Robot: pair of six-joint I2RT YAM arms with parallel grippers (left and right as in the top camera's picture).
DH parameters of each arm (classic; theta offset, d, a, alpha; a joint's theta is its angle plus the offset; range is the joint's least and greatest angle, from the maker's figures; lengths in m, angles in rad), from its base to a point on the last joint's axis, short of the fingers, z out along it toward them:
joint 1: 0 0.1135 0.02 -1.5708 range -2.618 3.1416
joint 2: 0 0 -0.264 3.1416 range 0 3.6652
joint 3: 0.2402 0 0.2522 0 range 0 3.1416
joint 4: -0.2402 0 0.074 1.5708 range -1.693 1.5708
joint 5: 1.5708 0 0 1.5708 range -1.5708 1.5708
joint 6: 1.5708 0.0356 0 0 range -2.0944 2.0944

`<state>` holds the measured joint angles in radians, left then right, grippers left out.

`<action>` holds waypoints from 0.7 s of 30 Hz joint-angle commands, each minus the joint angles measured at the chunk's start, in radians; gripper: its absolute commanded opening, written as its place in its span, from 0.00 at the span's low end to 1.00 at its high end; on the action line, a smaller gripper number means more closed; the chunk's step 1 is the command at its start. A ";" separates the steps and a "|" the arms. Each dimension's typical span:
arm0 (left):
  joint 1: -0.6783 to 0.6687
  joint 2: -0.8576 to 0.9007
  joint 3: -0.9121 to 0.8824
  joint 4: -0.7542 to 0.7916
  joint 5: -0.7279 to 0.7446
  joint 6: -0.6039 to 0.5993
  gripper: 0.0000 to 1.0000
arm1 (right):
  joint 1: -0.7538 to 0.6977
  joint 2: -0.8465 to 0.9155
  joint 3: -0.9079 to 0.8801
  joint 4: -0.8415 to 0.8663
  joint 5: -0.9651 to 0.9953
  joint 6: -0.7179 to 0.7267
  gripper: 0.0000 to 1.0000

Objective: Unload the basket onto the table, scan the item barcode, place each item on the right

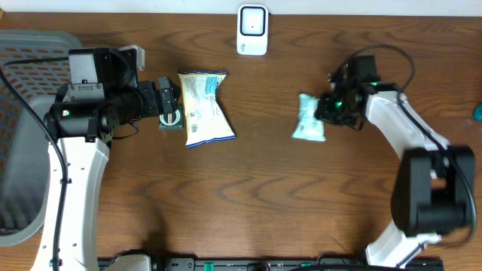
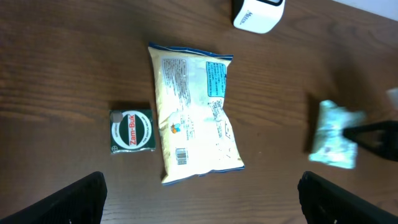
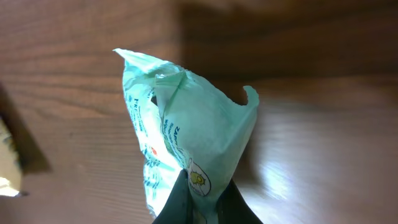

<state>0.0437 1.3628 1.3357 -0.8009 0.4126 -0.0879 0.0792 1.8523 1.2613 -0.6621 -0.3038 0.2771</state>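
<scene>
On your left, a grey basket [image 1: 22, 113] is sitting at the edge of the desk [image 1: 263, 196]. Your left gripper [image 1: 172, 105] is hovering with its jaws spread wide above a green Zam-Buk box [image 2: 131, 130], which is lying just beside a pale-yellow snack bag [image 1: 205, 108]. A white scanner [image 1: 252, 30] is standing at the far edge. Your right gripper [image 3: 198, 186] is pinching the mint-green packet [image 3: 186, 137] in closed jaws, right of centre and well apart from the bag.

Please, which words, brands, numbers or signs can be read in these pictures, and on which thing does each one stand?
"Zam-Buk": on the small green box.
Print and barcode on the yellow packet: too small to read.
Lettering on the green packet: blurred, not readable.
Mark on the white scanner: too blurred to read.
</scene>
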 commanded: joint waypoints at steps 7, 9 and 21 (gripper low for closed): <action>-0.001 0.003 0.002 0.000 -0.007 0.013 0.98 | 0.148 -0.117 0.019 -0.150 0.805 0.008 0.02; -0.001 0.003 0.002 0.000 -0.007 0.013 0.98 | 0.168 -0.102 0.019 -0.192 0.945 0.024 0.02; -0.001 0.003 0.002 0.000 -0.007 0.013 0.98 | 0.167 -0.034 0.019 -0.259 0.994 0.021 0.01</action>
<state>0.0437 1.3628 1.3357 -0.8009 0.4129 -0.0879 0.2474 1.7920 1.2743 -0.9226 0.6296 0.2813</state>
